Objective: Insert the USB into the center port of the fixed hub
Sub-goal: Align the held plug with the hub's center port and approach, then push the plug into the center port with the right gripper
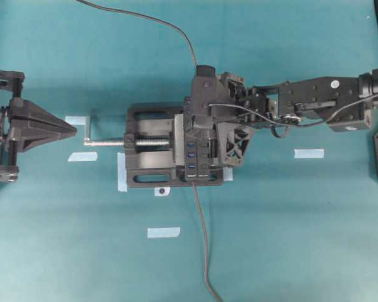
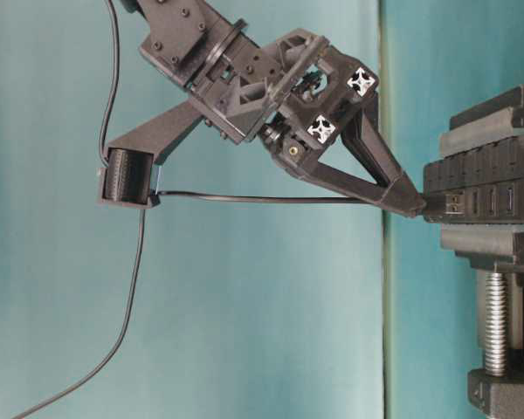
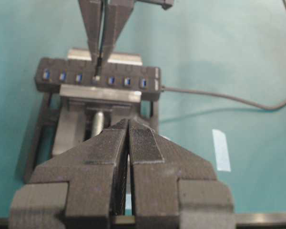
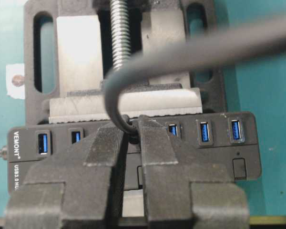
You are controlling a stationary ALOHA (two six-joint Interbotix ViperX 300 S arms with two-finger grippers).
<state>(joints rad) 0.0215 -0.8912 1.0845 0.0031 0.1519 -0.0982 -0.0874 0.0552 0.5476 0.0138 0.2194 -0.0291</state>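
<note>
The fixed hub [image 3: 150, 82] lies clamped in a black vise, its row of blue sockets facing up. My right gripper [image 3: 100, 58] comes down on it from above, shut on the USB [image 3: 98, 65], a small black plug. The plug's tip stands at the middle socket of the row, so the center port is covered; how deep it sits I cannot tell. In the right wrist view the fingers [image 4: 102, 148] pinch the USB [image 4: 132, 128] against the hub [image 4: 214, 152], the cable [image 4: 190, 52] looping away. My left gripper [image 1: 72, 129] rests shut and empty, left of the vise.
The vise [image 1: 148, 171] has a silver screw and crank [image 1: 104, 142] pointing at the left gripper. The hub's own lead [image 1: 205, 251] runs toward the near edge. The USB cable [image 1: 170, 25] trails to the far edge. Blue tape strips [image 1: 309, 153] mark the teal mat.
</note>
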